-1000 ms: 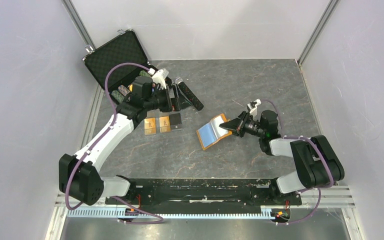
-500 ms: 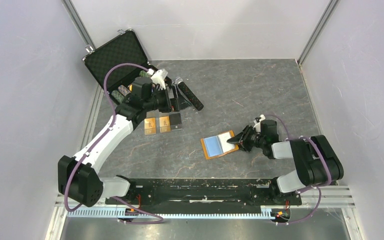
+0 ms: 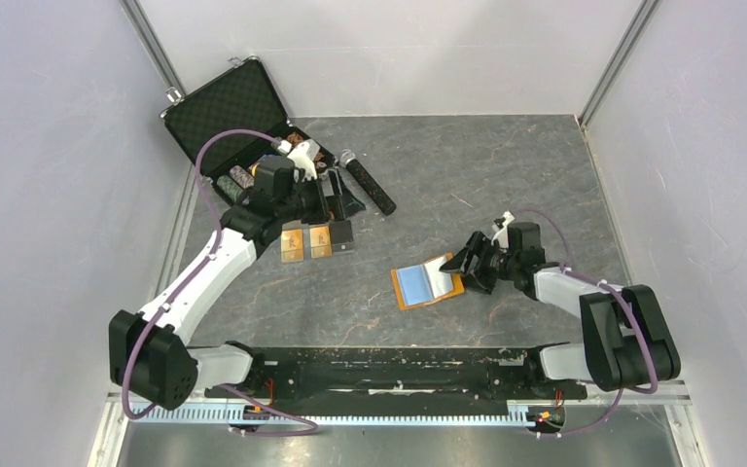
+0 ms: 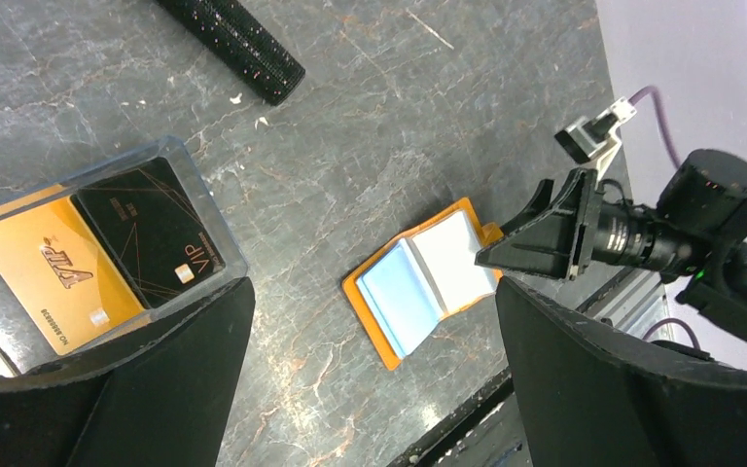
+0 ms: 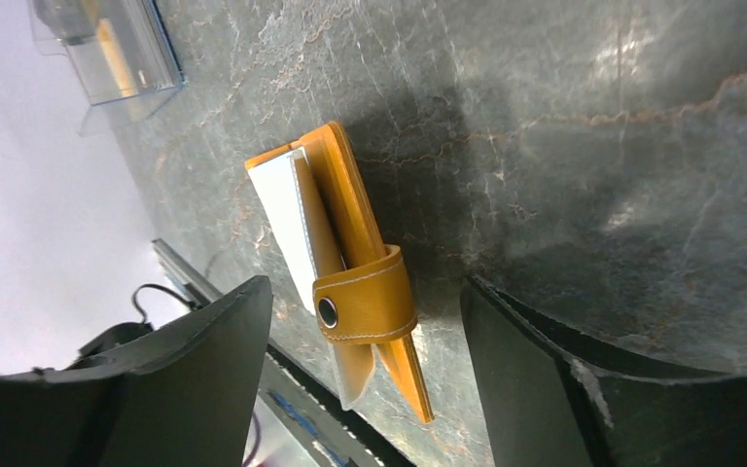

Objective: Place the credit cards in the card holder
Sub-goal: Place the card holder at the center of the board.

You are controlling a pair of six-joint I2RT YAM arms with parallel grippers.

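**Card holder down on the table, both grippers wide**

We're looking at the card holder (image 3: 428,283) lying flat on the grey table (image 3: 506,165), opened out with its light blue lining facing up, on the right arm's side. The right gripper (image 3: 469,263) sits low just beside the holder's right edge, jaws spread. From the right wrist, we see the orange snap strap (image 5: 365,297) in the gap between the two fingers, and neither finger touches it.

Over on the left, the left gripper (image 3: 338,199) hangs above the far-left part of the table with its jaws spread wide and nothing between them. Just beside it we have the credit cards. The left wrist view shows a gold card (image 4: 58,282) and a black card (image 4: 151,233) side by side in a clear tray (image 4: 216,238), well apart from the holder. A black cylinder (image 3: 370,187) lies just beyond the cards, and the open black case (image 3: 229,112) stands in the far left corner.
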